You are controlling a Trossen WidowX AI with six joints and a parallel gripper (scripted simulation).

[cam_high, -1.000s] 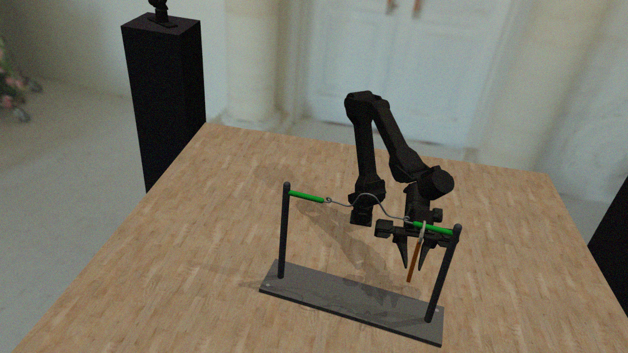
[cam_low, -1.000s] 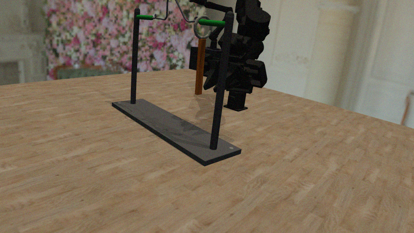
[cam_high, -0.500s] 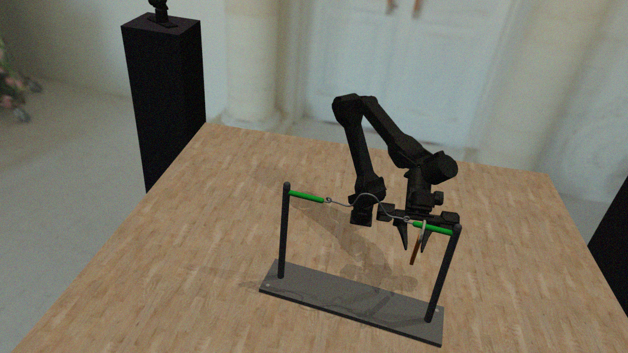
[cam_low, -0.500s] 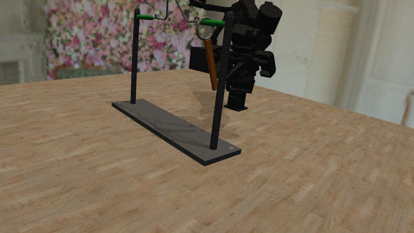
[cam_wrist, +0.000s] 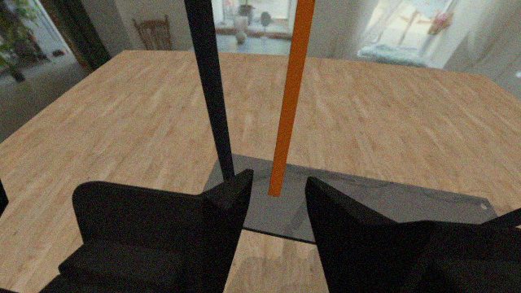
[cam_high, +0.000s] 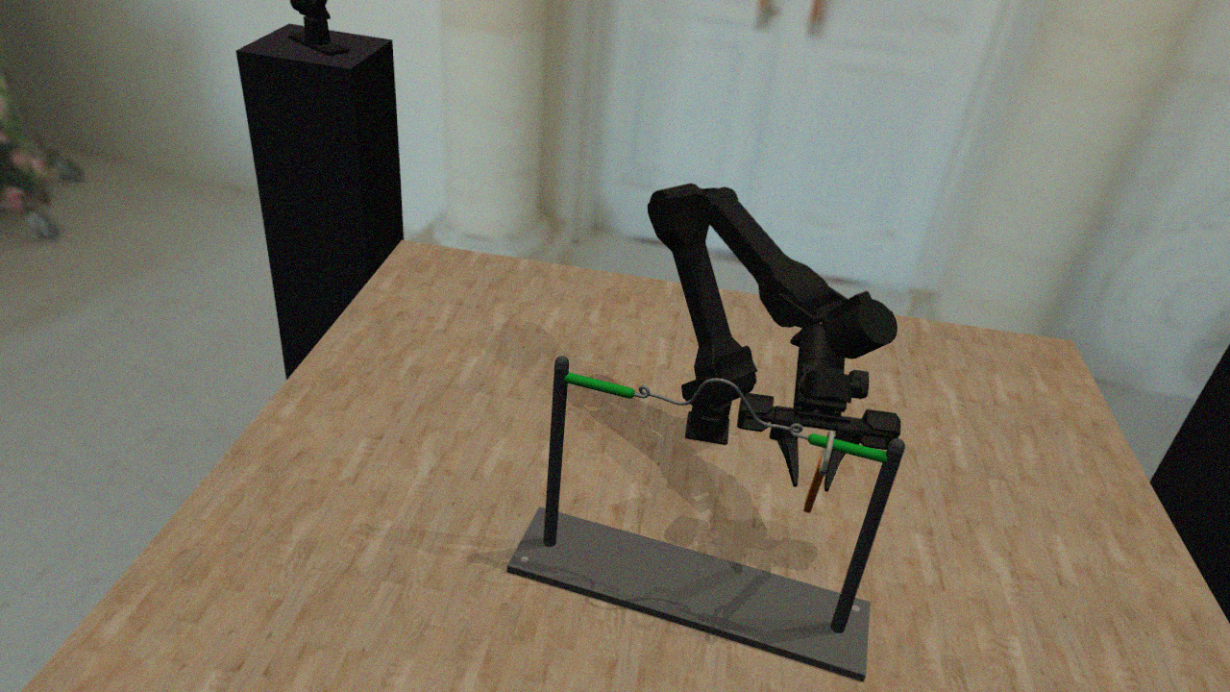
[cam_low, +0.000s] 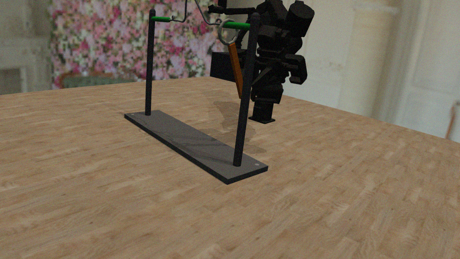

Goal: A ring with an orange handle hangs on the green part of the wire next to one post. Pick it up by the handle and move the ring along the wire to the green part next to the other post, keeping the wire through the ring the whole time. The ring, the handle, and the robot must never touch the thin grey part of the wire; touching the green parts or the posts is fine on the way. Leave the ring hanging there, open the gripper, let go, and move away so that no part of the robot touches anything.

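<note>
One ring [cam_high: 823, 446] hangs on the green sleeve [cam_high: 860, 449] next to the post [cam_high: 869, 537] at the 4 o'clock end of the rig in the top view, with the wire passing through it. Its orange handle [cam_low: 236, 71] dangles below, tilted slightly. The gripper [cam_high: 811, 480] is spread and pinches nothing; in the wrist view the handle's lower end sits in the gap between the two fingers, apart from both.

There are two posts on one grey base plate [cam_high: 688, 593], two green sleeves, and one thin grey wavy wire [cam_high: 713, 391] between them. The second sleeve [cam_high: 599, 385] sits toward 9 o'clock, by the other post [cam_high: 556, 452].

The base plate lies toward the 6 o'clock side of the counter [cam_high: 386, 516], short of its near edge. Bare wood stretches wide at 9 o'clock and 3 o'clock of the rig. A tall black pedestal [cam_high: 322, 189] stands off the counter's corner at 11 o'clock.
</note>
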